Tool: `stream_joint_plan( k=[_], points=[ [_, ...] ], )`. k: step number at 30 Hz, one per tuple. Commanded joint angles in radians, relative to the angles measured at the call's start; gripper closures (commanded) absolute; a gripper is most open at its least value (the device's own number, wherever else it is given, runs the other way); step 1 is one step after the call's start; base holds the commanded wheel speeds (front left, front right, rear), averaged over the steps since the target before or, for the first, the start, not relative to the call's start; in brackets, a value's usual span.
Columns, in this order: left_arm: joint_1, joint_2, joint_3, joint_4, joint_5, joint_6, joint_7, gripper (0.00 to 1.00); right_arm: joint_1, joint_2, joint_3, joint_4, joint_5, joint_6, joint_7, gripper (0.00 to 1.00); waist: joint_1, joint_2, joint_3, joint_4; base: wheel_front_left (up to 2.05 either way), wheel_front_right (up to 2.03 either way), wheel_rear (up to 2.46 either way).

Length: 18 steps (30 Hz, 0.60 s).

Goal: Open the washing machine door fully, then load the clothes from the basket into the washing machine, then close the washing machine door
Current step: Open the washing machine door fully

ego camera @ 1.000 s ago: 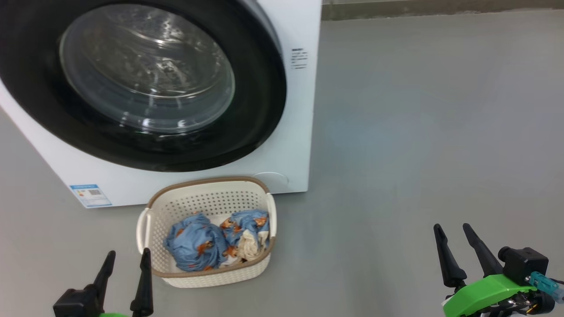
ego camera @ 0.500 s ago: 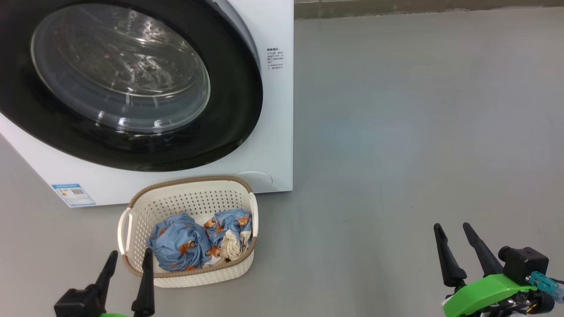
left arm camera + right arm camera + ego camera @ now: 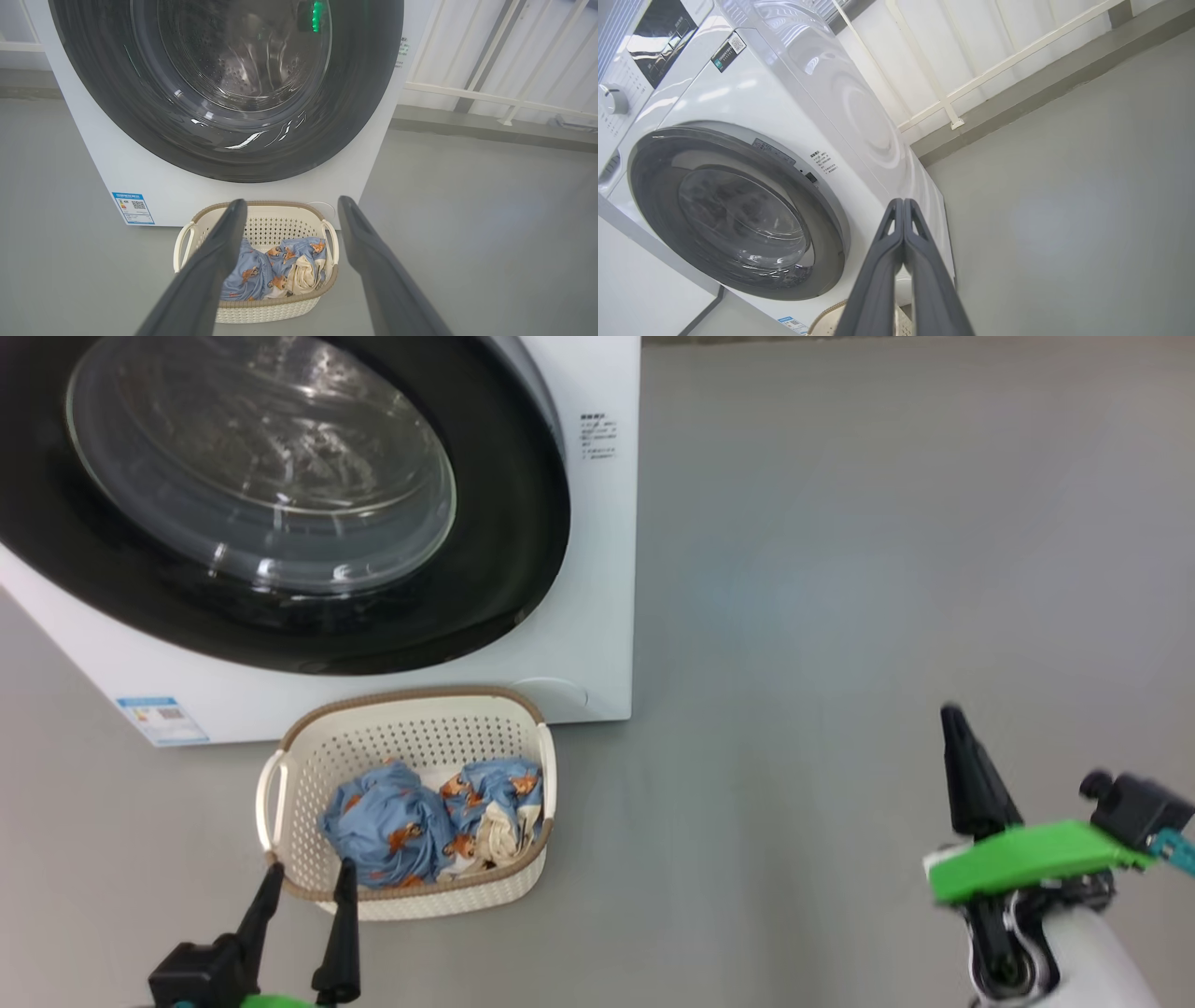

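The white washing machine (image 3: 597, 569) stands at the upper left, its round black-ringed door (image 3: 523, 523) lying flat against the front, closed. The same door (image 3: 369, 93) fills the top of the left wrist view, and the door (image 3: 738, 214) is at the left of the right wrist view. Before it on the floor sits the cream basket (image 3: 308, 747) holding blue printed clothes (image 3: 392, 826) and a cream piece. My left gripper (image 3: 306, 874) stands open just near the basket's front rim (image 3: 275, 303). My right gripper (image 3: 952, 714) is shut on nothing, raised over bare floor at the right, its fingers (image 3: 903, 205) pressed together.
Grey floor (image 3: 840, 616) stretches to the right of the machine. A white railing (image 3: 971, 79) and a low kerb run along the back wall. A blue label sticker (image 3: 161, 719) marks the machine's lower left front.
My right gripper has shut and the arm has lifted and turned. The head camera shifted a little, so the machine and basket sit slightly differently in view.
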State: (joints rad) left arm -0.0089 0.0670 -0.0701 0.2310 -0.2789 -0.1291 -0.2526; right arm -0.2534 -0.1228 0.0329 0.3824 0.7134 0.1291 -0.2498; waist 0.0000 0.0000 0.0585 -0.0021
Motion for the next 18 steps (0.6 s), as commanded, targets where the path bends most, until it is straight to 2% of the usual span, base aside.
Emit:
stream_joint_plan(
  k=[1,7,13,18],
  points=[
    [-0.047,0.008,0.028,-0.028,-0.008,-0.002,-0.009,0.00,-0.043,-0.004,0.032,-0.020,0.029,0.002,-0.012,1.00,0.0000,0.0000,0.016,0.014,0.00,0.00,0.00],
    [-0.085,0.000,0.011,-0.035,-0.017,-0.002,-0.009,0.00,-0.178,-0.021,0.089,0.006,0.275,0.002,0.012,1.00,0.0000,0.0000,0.075,0.054,0.00,0.00,0.00],
    [-0.132,-0.007,-0.005,-0.050,-0.027,-0.002,-0.009,0.00,-0.313,-0.057,0.096,-0.047,0.596,0.002,0.130,1.00,0.0000,0.0000,0.150,0.093,0.00,0.00,0.00],
    [-0.181,-0.012,-0.027,-0.055,-0.037,-0.002,-0.009,0.00,-0.416,-0.111,0.101,-0.053,0.746,0.002,0.249,1.00,0.0000,0.0000,0.212,0.129,0.00,0.00,0.00]
  ],
)
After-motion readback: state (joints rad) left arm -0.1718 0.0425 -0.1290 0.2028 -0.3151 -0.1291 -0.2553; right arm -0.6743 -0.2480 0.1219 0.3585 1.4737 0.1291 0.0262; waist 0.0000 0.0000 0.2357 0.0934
